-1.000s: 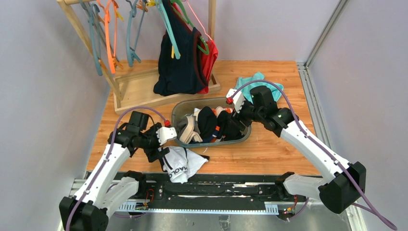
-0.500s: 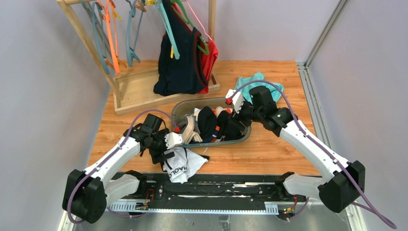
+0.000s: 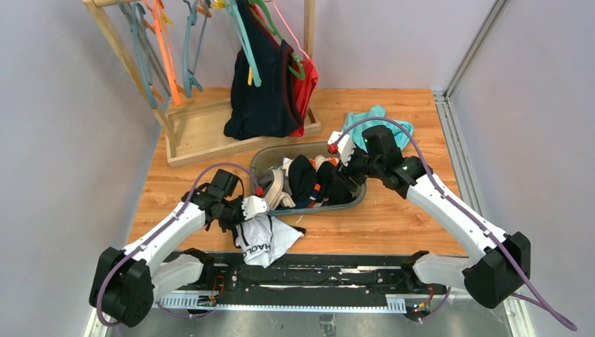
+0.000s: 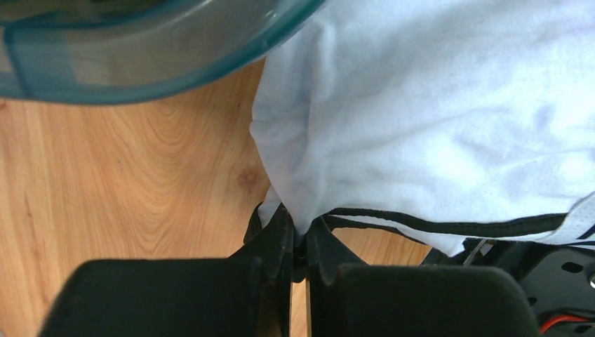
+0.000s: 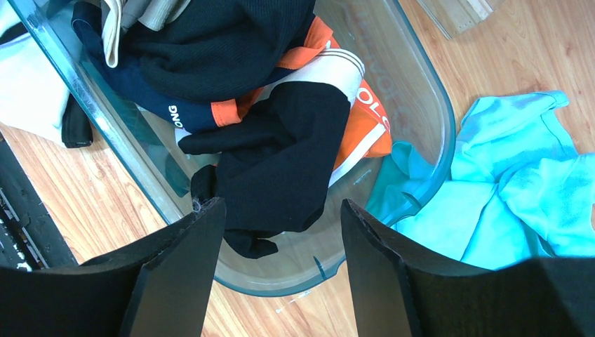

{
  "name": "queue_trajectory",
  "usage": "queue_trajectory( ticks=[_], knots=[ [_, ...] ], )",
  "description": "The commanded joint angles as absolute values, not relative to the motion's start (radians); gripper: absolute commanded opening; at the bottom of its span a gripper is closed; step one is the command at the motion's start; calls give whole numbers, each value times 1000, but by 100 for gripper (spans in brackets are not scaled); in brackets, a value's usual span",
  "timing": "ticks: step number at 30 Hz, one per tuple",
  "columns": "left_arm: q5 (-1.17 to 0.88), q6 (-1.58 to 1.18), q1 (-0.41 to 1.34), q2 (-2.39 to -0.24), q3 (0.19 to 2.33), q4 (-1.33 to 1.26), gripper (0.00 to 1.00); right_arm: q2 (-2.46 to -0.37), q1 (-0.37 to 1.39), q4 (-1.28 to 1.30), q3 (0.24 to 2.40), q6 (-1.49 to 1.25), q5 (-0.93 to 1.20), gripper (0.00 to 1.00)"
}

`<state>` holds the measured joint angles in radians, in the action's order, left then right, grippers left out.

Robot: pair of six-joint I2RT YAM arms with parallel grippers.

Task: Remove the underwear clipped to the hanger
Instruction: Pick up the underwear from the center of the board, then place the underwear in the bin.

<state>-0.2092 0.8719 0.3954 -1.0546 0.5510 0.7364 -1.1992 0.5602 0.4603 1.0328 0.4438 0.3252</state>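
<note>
The table [image 3: 393,225] carries a wooden rack [image 3: 210,137] at its back left. Bare coloured hangers [image 3: 165,49] hang on the rack, along with a navy top [image 3: 263,98] and a red garment [image 3: 307,81] behind it. No underwear shows on any of these hangers.

In front of the rack, mid-table, sits a clear tub [image 3: 312,209]. To its right a teal cloth [image 3: 375,116] lies touching the tub's far end.

Most of the underwear appears to be in the tub already. It holds a jumble of pairs, among them black briefs [image 5: 281,161] on top, a dark lettered pair [image 5: 210,42] and an orange-and-white pair [image 5: 361,105]. One pair is outside it: the white briefs [image 3: 263,239] lie on the table between the tub and the near edge, with one fold just beside the tub's wall.

The left gripper [image 4: 300,235] is low on the table with its jaws pressed together on the left edge of the white briefs, beside their black trim. The right gripper [image 5: 281,210] hangs over the right end of the tub, jaws wide apart and holding nothing.

Judging by this, the unclipping looks largely finished. What seems left is the white pair, most likely to be lifted into the tub. Whether a clip or hanger remains on it cannot be told, since the cloth hides whatever is beneath.
</note>
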Motion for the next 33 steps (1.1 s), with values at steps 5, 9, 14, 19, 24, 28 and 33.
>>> queue_trajectory(
  ticks=[5, 9, 14, 19, 24, 28, 33],
  knots=[
    [-241, 903, 403, -943, 663, 905, 0, -1200, 549, 453, 1023, 460, 347, 62],
    [-313, 900, 402, -918, 753, 995, 0, -1195, 549, 455, 1023, 462, 374, 62],
    [-421, 887, 403, -889, 874, 1064, 0, -1186, 549, 454, 1021, 462, 416, 62],
    [-558, 848, 403, -863, 1013, 1063, 0, -1163, 550, 453, 1021, 468, 521, 62],
    [-710, 793, 403, -902, 1182, 1056, 0, -1139, 560, 425, 1028, 488, 694, 62],
    [-762, 706, 403, -961, 1311, 1002, 0, -1149, 601, 428, 1074, 503, 783, 62],
    [-735, 477, 402, -1007, 1367, 786, 0, -1172, 628, 413, 1149, 480, 870, 62]
  ],
)
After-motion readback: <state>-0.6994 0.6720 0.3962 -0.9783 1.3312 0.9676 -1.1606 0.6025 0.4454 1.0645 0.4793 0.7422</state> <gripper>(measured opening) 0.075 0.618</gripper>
